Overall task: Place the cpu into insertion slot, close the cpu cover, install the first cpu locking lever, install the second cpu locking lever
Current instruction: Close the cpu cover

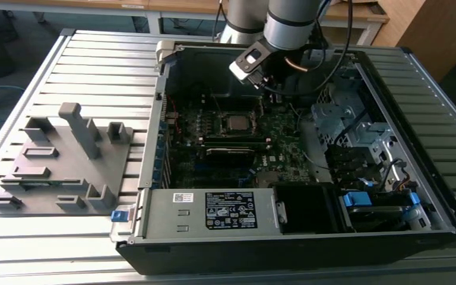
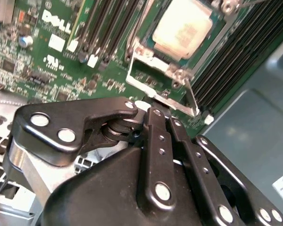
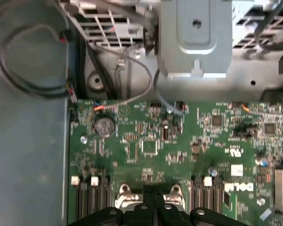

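Ribbed grey metal table (image 1: 93, 65) carries your open black computer case (image 1: 291, 255); deeper in, the square silver-grey cpu (image 1: 234, 123) lies on the green circuit board (image 1: 284, 148), framed by the silver cpu cover (image 2: 146, 63). Beyond, at one o'clock from it in the exterior view, your black gripper (image 2: 162, 115) hangs, fingers pressed together.

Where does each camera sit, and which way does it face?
Exterior view: above, looks down into the open computer case; the arm shows.
Second wrist view: on the wrist, past the gripper at the cpu.
First wrist view: on the wrist, over the gripper at the circuit board.
Both wrist views share gripper and circuit board.
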